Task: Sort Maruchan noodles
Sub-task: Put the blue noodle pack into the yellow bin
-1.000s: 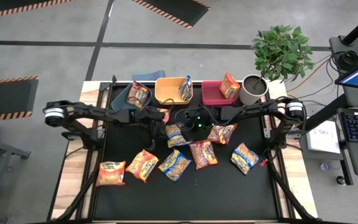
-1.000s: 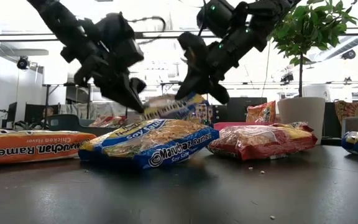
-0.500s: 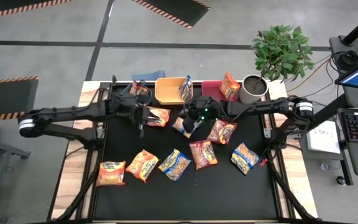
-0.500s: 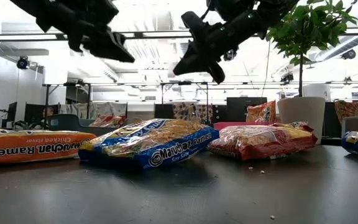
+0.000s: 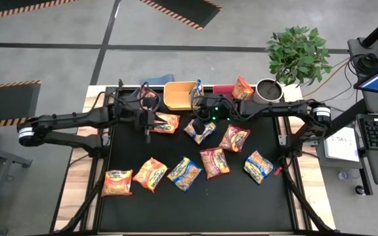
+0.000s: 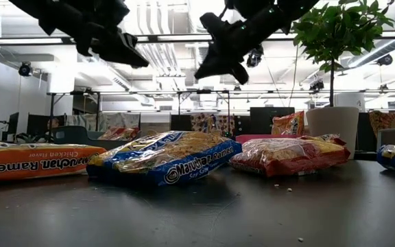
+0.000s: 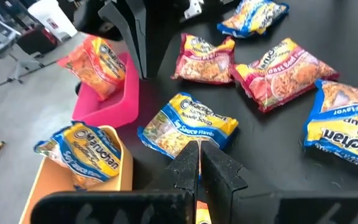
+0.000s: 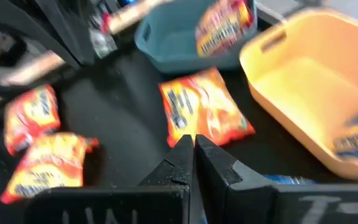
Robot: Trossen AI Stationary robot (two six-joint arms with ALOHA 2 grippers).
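Overhead, both grippers are seen shut and empty — the left gripper [image 5: 148, 124] beside an orange packet [image 5: 167, 122], the right gripper [image 5: 200, 120] above a blue-trimmed packet [image 5: 199, 130]; other packets [image 5: 215, 161] lie nearer.

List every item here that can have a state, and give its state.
Left gripper: shut, empty, above the table.
Right gripper: shut, empty, above the table.
Blue bin: holds one packet.
Yellow bin: holds one packet, standing on edge.
Red bin: holds one packet.
Loose packets: lying on the table, unsorted.
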